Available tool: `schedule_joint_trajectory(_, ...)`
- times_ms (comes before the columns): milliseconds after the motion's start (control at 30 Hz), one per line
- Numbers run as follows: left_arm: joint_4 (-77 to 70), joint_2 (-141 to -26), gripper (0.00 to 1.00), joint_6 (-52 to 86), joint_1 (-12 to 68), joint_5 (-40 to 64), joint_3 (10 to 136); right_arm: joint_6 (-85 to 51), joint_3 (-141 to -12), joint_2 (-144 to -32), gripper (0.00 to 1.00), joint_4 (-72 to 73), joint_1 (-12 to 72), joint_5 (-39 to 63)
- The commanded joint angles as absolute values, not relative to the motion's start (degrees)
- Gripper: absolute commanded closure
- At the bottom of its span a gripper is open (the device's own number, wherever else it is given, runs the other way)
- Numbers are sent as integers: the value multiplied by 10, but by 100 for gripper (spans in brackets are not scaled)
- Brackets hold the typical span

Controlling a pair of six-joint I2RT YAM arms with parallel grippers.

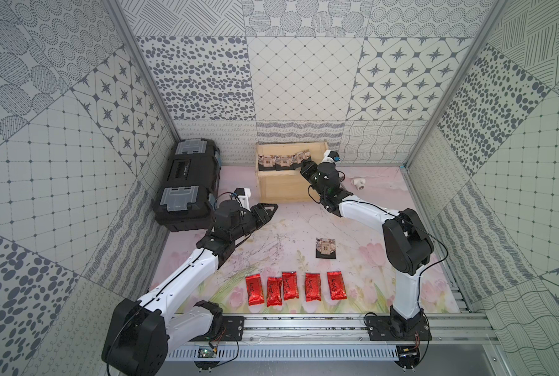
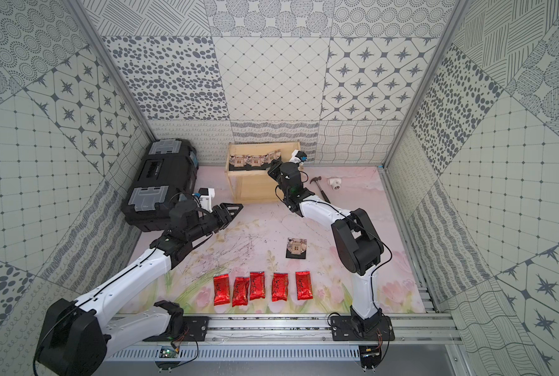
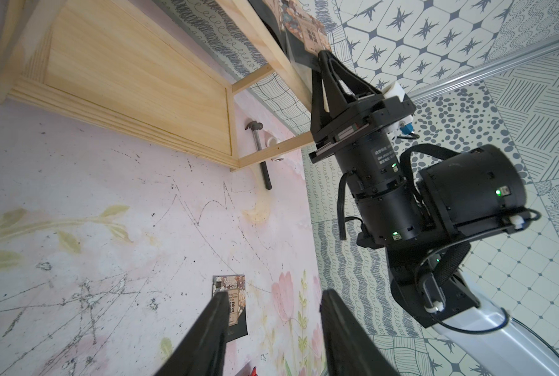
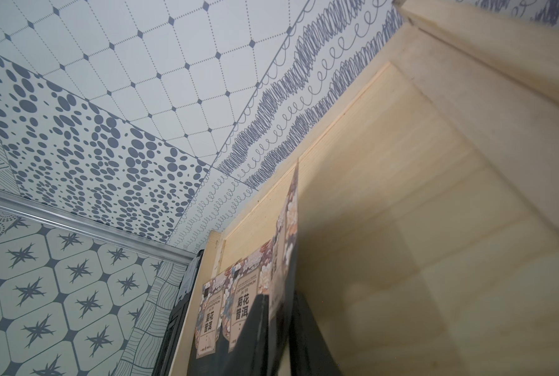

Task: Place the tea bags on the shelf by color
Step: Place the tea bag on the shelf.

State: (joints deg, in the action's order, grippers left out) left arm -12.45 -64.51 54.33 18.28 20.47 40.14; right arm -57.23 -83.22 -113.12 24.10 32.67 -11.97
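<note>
Black tea packet is standing on edge on the shelf top tier, sitting between the right claw fingers; clamped or released, can't tell. Right arm is stretching forward to the shelf's right end. Left claw is hovering released, empty, over the counter.

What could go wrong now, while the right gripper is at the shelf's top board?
The black tea packet between the jaws of the right gripper stands on edge near the front of the top board; once released it may topple or slip off. Pulling back, the gripper might also drag the two neighbouring black packets close beside it.
</note>
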Motion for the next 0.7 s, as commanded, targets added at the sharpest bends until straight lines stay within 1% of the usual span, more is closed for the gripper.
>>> schedule_joint_trajectory(0, -147, -643, 49, 535, 177, 214, 400, -567, -846, -1145, 80, 236, 325, -116)
schedule_joint_trajectory(133, -148, -642, 49, 537, 175, 215, 398, -571, -843, -1138, 72, 223, 326, -125)
schedule_joint_trajectory(233, -152, -642, 49, 541, 173, 216, 398, -572, -851, -1126, 60, 173, 330, -145)
schedule_joint_trajectory(300, -157, -644, 49, 544, 172, 218, 399, -571, -861, -1119, 56, 138, 331, -157)
schedule_joint_trajectory(667, -158, -639, 49, 549, 171, 228, 406, -587, -918, -1110, 42, -1, 331, -158)
